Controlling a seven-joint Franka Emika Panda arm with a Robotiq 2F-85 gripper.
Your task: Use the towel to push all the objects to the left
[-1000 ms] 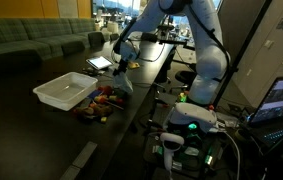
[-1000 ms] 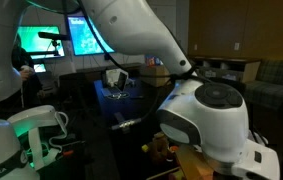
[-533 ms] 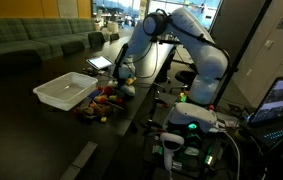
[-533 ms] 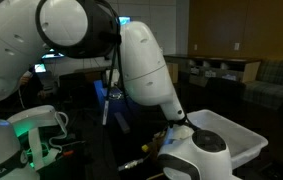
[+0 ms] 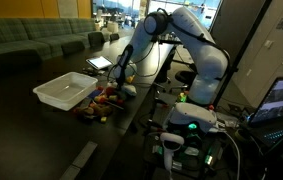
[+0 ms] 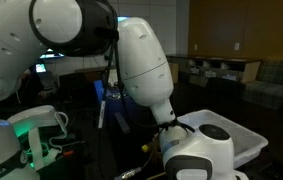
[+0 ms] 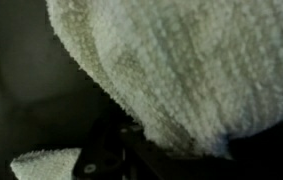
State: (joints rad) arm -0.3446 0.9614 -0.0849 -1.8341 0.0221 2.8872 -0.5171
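Exterior view, claw: your claw (image 5: 122,82) is low over the dark table (image 5: 41,135), closed on the towel (image 5: 128,90), which bunches pale just beneath it.
Exterior view, toys: the red, yellow and brown toys (image 5: 99,102) lie in a cluster just beside the claw, on its tray side.
Exterior view, tray: the white tray (image 5: 49,96) sits beyond the toys from the claw, close to them.
Exterior view, arm: your arm (image 6: 141,60) fills the frame and hides the claw. Much of the white tray (image 6: 243,136) shows past it.
Wrist view, towel: the towel (image 7: 181,70) is pressed right against the claw, a looped pale mass across most of the frame. You cannot see the toys here.
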